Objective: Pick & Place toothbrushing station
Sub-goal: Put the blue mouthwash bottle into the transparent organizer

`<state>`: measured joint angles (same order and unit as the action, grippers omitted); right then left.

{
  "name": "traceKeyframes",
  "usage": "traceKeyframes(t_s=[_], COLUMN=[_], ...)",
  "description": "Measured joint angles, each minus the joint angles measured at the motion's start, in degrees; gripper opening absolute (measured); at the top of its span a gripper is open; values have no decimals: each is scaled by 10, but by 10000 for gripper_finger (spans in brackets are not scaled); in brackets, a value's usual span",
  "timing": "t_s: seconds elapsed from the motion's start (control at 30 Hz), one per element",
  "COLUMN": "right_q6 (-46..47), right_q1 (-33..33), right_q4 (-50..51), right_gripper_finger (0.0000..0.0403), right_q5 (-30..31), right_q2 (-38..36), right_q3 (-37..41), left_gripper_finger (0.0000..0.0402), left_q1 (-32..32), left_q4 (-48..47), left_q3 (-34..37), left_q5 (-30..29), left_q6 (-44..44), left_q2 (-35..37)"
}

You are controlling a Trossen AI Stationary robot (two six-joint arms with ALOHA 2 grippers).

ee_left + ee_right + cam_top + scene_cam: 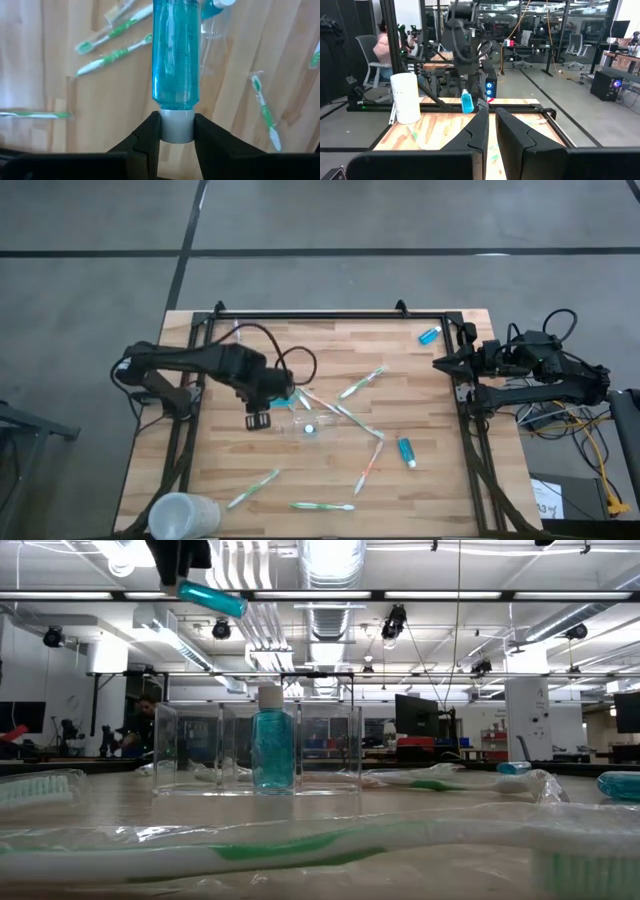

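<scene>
One blue tube (pixel 175 50) hangs by its white cap in my left pincer (pixel 176 131), clamped there so it drops upright into the clear toothbrushing station (pixel 300 423) at frame centre. My right pincer (pixel 440 363), shut and empty, waits at the table (pixel 430 490) edge, right.

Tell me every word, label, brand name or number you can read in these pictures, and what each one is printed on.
No text can be read anywhere.
Blue tube held by the left gripper: faint print on its side, too blurred to read.
Blue tube standing in the clear holder: no label legible.
Paper slip by the table's edge: dark marks, too small to read.
Toothbrushes and frosted white cup: no print visible.
</scene>
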<state>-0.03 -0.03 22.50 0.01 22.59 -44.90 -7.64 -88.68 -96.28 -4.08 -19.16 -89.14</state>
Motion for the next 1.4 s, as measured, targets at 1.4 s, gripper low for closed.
traceKeyframes(t_s=[1.4], right_q6=[0], right_q1=[0], right_q4=[0], right_gripper_finger=[34], right_q5=[0], right_q2=[0], right_q3=[0], left_gripper_finger=[101], left_q1=[-2], left_q4=[212], left_q3=[167], left_q5=[81], left_q6=[-14], left_q2=[-22])
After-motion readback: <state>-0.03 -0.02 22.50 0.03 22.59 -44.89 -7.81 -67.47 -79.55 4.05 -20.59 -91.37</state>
